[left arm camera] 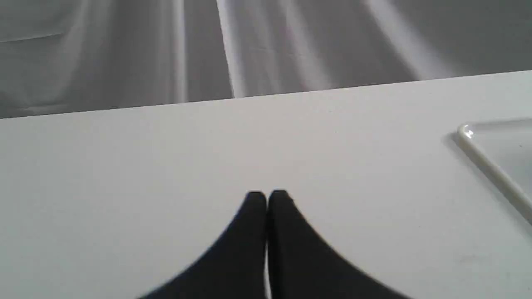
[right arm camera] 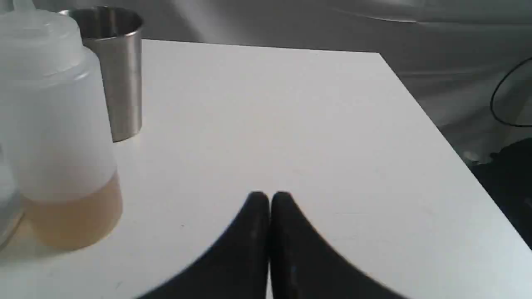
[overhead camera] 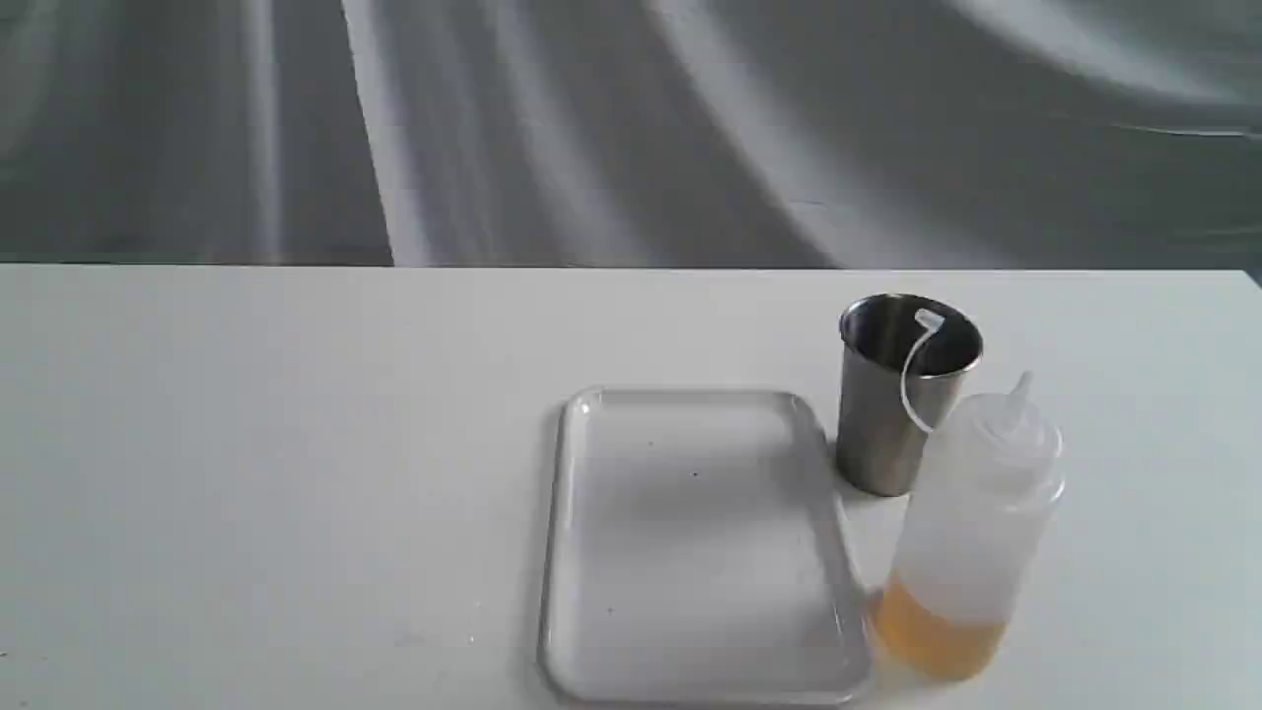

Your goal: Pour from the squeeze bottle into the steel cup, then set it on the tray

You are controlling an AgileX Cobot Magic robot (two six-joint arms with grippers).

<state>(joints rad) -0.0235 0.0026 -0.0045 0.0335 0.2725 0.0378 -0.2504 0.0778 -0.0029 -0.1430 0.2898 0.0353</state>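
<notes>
1. Closest to the robot is the right tool (right arm camera: pixel 269 195). Its two black fingers are pressed together with nothing between them, well above bare tabletop (overhead camera: pixel 296 444).
2. The left tool (left arm camera: pixel 266 194) is likewise closed and empty over its own side. From there only a corner of the tray (left arm camera: pixel 490 166) shows, and the bottle is not in its view at all.
3. Next out is the squeeze bottle (right arm camera: pixel 54 124). It stands upright on the tabletop, not ahead of the right tool's tips but off to the side, towards the tray. Its long axis is vertical, with the nozzle pointing up and amber liquid (overhead camera: pixel 932 636) only in the bottom part.
4. I'd say the right arm is plainly the nearer one. To grip the bottle it would have to part its fingers, swing across and come at the body side-on.
5. The white tray (overhead camera: pixel 690 552) lies flat just beside the squeeze bottle (overhead camera: pixel 971 532), with nothing on it.
6. A little farther back is the steel cup (overhead camera: pixel 892 404), upright with its mouth open. It is close behind the bottle and just off the tray's far corner.
7. The bottle's cap strap (overhead camera: pixel 912 380) curls up in front of the cup's rim. It could get in the way of a pour.
8. Beyond the tabletop's far edge hangs grey cloth (overhead camera: pixel 631 128).
</notes>
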